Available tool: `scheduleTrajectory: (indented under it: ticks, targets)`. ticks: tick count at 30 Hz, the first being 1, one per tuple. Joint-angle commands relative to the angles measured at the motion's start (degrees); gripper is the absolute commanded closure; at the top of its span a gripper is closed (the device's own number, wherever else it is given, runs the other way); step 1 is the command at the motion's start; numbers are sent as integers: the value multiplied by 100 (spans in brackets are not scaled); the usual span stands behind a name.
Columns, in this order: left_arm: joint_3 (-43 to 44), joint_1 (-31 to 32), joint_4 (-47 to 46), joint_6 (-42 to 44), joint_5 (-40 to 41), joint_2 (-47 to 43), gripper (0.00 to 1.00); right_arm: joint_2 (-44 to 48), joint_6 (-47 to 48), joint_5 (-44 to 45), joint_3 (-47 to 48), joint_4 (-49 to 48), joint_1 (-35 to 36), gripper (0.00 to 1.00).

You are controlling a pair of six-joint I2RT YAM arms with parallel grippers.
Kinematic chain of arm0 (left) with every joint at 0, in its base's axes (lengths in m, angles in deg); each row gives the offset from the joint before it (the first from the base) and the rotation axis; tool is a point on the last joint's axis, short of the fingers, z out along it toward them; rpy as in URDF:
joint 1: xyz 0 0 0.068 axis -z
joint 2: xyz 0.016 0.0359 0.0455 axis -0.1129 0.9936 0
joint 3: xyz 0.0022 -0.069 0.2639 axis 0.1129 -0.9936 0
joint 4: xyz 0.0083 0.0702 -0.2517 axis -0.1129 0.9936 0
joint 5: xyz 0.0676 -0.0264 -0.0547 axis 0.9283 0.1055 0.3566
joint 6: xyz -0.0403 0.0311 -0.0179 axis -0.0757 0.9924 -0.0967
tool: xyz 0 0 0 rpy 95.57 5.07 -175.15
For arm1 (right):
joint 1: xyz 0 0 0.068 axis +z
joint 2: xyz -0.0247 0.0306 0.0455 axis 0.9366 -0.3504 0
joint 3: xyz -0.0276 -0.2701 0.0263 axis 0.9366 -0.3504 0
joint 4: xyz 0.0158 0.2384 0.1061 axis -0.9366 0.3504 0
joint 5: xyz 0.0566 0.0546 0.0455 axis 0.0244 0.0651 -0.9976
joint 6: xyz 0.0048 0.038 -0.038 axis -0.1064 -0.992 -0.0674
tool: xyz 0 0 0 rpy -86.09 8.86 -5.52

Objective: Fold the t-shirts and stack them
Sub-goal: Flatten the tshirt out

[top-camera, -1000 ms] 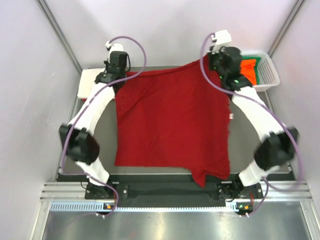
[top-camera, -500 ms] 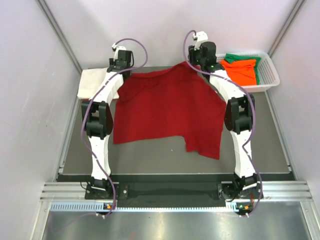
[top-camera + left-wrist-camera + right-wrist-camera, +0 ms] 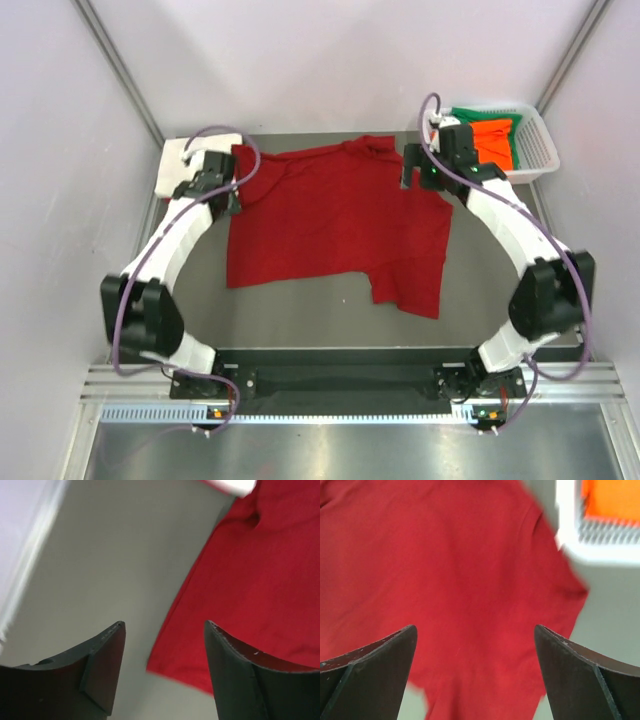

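Note:
The dark red t-shirt [image 3: 335, 220] lies spread and rumpled on the dark table, with its lower right part hanging forward as a flap. My left gripper [image 3: 237, 193] hovers open by the shirt's left edge. In the left wrist view, the gripper [image 3: 165, 630] has only table and the shirt's edge [image 3: 260, 580] below its fingers. My right gripper [image 3: 408, 172] stands wide open above the shirt's back right sleeve. Red cloth [image 3: 460, 580] lies below this gripper [image 3: 475, 632], apart from it. A white t-shirt [image 3: 180, 160] lies folded at the back left.
A white lattice basket [image 3: 540, 155] at the back right holds an orange t-shirt [image 3: 492, 140] and a green one [image 3: 470, 115]. The basket's rim [image 3: 600, 550] shows close to the right gripper. Walls and frame rails close in on both sides.
Both grippers have opened and let go of the red t-shirt. It has dropped from its lifted, stretched hold onto the table, and both arms have drawn back and outward from the far edge.

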Motion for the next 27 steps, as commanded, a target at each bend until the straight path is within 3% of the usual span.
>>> scheduleTrajectory:
  ticks: [1, 6, 11, 17, 27]
  targets:
    - [-825, -204, 650, -1270, -683, -625, 32, 713, -539, -885, -595, 647, -48, 0]
    - [-2152, -800, 223, -1832, -1713, -1056, 40, 1715, -1189, -1160, -2221, 614, -57, 0]
    - [-2926, -1285, -192, -2483, -2434, -1373, 37, 2558, -1664, -1125, -3425, 376, -66, 3]
    - [-3383, -1321, -543, -3020, -2734, -1383, 36, 3156, -1998, -950, -4085, 384, -66, 4]
    - [-3472, -1382, -833, -3240, -2725, -908, 40, 3579, -2366, -230, -4288, 789, -66, 4]
